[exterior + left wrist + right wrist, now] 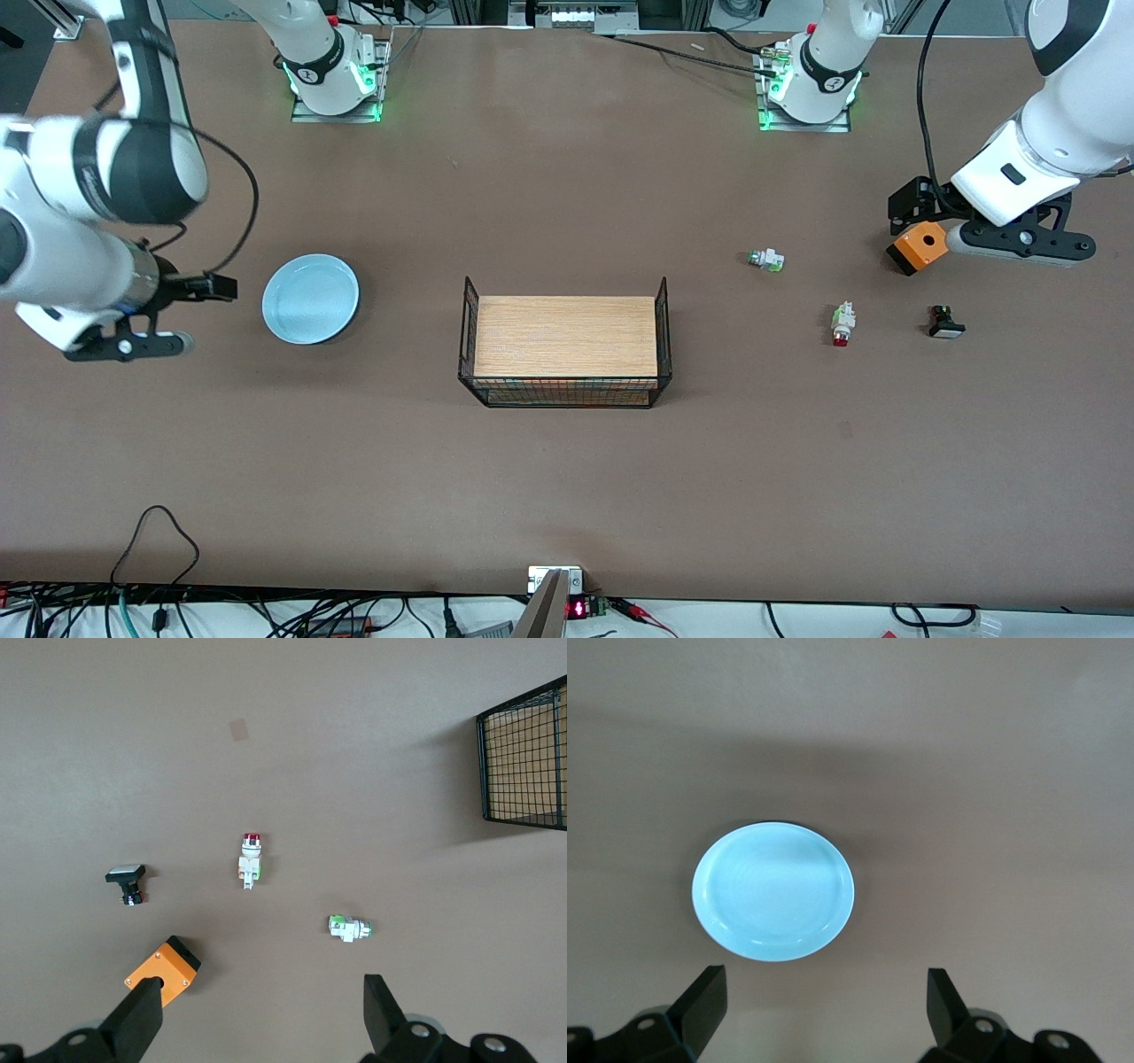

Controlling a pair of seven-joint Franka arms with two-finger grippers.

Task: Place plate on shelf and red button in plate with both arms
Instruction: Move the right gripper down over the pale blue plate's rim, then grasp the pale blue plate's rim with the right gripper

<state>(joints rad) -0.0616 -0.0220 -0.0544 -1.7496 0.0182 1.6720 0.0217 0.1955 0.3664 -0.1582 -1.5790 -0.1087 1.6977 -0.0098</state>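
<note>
brown table (567, 496); plate (311, 299), red button (842, 324) well apart; wire basket (564, 351) between

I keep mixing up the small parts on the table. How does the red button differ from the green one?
The red button has a red cap; the green button has a green tip. The red button lies nearer the front camera, the green button farther from it. The red button's cap points toward the front camera, while the green button lies crosswise. Both have whitish bodies, lie on the table and sit apart from both grippers.
</note>
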